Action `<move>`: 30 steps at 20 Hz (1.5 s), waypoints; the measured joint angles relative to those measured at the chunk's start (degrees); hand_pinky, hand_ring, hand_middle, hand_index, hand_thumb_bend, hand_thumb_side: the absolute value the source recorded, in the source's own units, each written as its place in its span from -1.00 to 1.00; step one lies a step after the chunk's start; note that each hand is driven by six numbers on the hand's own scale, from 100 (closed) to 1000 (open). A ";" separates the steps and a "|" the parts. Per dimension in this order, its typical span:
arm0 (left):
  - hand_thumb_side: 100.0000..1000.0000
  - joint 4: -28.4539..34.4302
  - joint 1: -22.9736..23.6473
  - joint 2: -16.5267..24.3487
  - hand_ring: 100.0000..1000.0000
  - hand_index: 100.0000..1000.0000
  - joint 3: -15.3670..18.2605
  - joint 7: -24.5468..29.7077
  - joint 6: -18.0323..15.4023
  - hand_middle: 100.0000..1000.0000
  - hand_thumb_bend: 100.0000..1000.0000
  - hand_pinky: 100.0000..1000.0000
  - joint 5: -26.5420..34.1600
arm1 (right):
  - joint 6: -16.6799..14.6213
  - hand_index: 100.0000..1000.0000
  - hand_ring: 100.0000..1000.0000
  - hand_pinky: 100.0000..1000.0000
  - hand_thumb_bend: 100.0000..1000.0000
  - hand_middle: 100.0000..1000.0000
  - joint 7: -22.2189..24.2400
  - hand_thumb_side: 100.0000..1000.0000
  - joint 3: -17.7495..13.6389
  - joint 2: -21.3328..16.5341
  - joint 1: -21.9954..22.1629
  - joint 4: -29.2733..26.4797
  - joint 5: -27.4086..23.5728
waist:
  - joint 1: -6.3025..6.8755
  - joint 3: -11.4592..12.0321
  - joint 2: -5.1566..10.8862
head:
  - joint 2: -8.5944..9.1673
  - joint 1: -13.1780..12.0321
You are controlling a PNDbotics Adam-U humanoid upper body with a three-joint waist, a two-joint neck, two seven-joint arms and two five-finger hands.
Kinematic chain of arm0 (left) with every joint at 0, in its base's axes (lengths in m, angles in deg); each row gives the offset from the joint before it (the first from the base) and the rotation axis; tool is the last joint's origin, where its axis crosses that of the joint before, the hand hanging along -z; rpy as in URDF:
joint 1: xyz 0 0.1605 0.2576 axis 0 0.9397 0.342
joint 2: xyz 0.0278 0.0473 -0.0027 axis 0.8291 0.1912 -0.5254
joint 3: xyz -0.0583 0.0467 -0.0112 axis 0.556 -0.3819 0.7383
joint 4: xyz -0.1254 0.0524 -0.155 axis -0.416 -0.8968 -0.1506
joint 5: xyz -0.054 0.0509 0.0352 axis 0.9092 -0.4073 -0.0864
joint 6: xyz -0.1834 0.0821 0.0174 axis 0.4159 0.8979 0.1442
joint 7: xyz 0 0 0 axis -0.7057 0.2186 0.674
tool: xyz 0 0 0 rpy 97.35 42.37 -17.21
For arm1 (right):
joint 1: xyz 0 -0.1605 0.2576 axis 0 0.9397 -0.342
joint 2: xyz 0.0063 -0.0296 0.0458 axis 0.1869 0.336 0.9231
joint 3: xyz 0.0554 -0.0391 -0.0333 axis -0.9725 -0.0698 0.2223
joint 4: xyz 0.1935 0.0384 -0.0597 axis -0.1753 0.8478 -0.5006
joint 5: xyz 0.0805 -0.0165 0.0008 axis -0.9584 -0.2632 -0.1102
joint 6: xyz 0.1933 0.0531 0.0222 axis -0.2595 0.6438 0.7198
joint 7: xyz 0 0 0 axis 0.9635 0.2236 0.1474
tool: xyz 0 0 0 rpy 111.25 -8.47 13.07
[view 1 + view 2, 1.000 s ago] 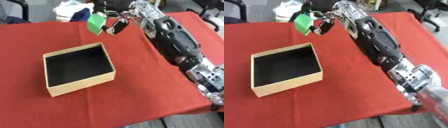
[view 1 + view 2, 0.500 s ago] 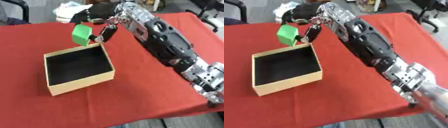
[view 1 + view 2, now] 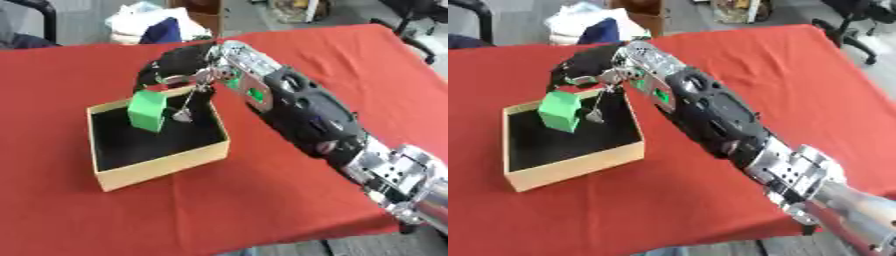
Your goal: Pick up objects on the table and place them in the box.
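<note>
A red cloth covers the surface (image 3: 289, 210), which runs back to a grey floor where a white and dark blue bundle (image 3: 153, 27) lies past the far edge. On the cloth sits an open cardboard box (image 3: 166, 162) with tan walls and a black inside. The robot's right arm (image 3: 306, 117) reaches in from the lower right corner, slanting across the cloth toward the box. Its right hand (image 3: 179, 67) hangs over the far side of the box, above the far rim. The fingers (image 3: 575, 80) curl downward and hold a green block (image 3: 147, 111), which sits just under the fingertips, tilted, inside the outline of the box and above its black floor. The block does not touch the floor of the box. A thin silver part of the hand (image 3: 184, 112) points down just to the right of the block, also over the black inside. The box lies directly below the fingers and spreads toward the near left. The left hand does not show in either view.
</note>
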State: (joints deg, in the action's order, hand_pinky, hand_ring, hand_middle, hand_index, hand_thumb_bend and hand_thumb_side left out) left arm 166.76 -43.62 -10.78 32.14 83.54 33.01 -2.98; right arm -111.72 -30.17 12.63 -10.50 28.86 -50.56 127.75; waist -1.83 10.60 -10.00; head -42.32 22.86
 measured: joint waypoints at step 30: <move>-0.08 0.00 0.53 -0.79 0.16 0.30 -0.31 0.09 1.13 0.11 -1.00 0.27 -0.76 | -4.90 1.00 0.62 0.63 -0.27 0.74 -3.96 0.55 0.23 -5.64 -0.59 -3.01 11.25 | -0.75 -1.70 0.25 | 0.02 -0.67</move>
State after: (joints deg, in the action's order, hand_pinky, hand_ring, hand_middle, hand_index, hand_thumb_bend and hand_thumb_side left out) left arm 166.76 -43.09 -11.57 31.83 83.62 34.14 -3.74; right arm -116.62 -34.13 12.86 -16.14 28.26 -53.57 139.00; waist -2.58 8.89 -9.75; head -42.30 22.19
